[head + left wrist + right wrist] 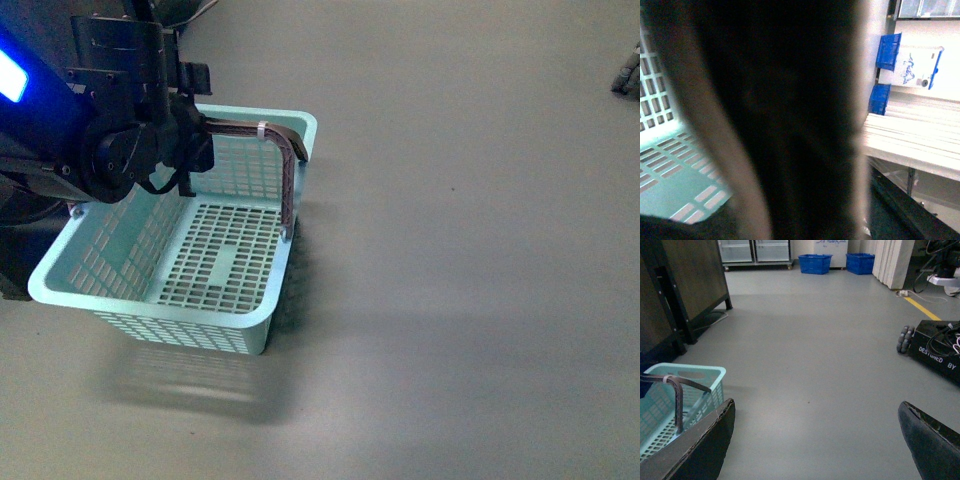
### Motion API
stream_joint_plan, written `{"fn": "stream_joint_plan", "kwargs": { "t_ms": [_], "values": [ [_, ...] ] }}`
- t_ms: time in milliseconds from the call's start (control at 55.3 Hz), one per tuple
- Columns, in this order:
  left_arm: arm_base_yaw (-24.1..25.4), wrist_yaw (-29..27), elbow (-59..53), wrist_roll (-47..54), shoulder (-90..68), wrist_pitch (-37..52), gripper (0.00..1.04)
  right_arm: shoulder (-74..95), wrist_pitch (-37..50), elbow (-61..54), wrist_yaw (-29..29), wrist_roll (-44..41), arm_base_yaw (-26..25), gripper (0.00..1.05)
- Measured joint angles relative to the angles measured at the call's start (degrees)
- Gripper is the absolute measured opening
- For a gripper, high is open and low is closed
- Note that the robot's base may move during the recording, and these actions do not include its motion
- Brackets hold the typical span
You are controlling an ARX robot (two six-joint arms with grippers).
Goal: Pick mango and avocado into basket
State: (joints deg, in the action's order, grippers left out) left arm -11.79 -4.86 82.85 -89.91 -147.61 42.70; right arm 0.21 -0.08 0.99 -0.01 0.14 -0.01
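Over the basket's (285, 270) far-left corner hangs the left arm (120, 140), black, with a blue light glowing at its edge. The left gripper (188, 140) holds the basket by its handles (290, 165), which stand upright, tied with 1 white zip tie (262, 130). How far its jaws are closed cannot be told: the left wrist view is mostly filled by a dark, blurred mass close to the lens, with the teal lattice (670, 165) and the blue crates showing past it.

The basket hangs above the grey floor (470, 250), and its slotted base is in plain sight.

Right of the basket, the right gripper (816, 410) is spread wide above bare floor, 1 dark finger (702, 447) near the basket's corner and the other well away from it, with nothing between them.

Further right of the basket sits a black base (940, 352) on small grey wheels (904, 339), with white lettering that reads "DESIGNED BY" (the rest is cut off). A yellow line (922, 307) runs on the floor past it.

Well beyond the basket, 2 blue crates (815, 263) stand against the far wall beside a white unit (830, 245) with blue marks too small to read. A dark wooden cabinet (690, 280) stands behind the basket.
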Motion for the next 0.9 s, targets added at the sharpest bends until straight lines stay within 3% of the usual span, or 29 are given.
{"fn": "stream_joint_plan", "kwargs": {
  "t_ms": [271,723,904],
  "values": [
    [0.04,-2.25,-5.53,1.16,4.09,-0.37,0.08,0.0,0.0,0.0,0.0,0.0,0.0,0.96],
    [-0.61,-8.76,-30.82,14.51,34.99,1.55,0.07,0.0,0.0,0.0,-0.02,0.0,0.0,0.96],
    [-0.13,-10.64,-42.45,18.99,54.95,-3.02,0.07,0.0,0.0,0.0,-0.02,0.0,0.0,0.96]
  ]
}}
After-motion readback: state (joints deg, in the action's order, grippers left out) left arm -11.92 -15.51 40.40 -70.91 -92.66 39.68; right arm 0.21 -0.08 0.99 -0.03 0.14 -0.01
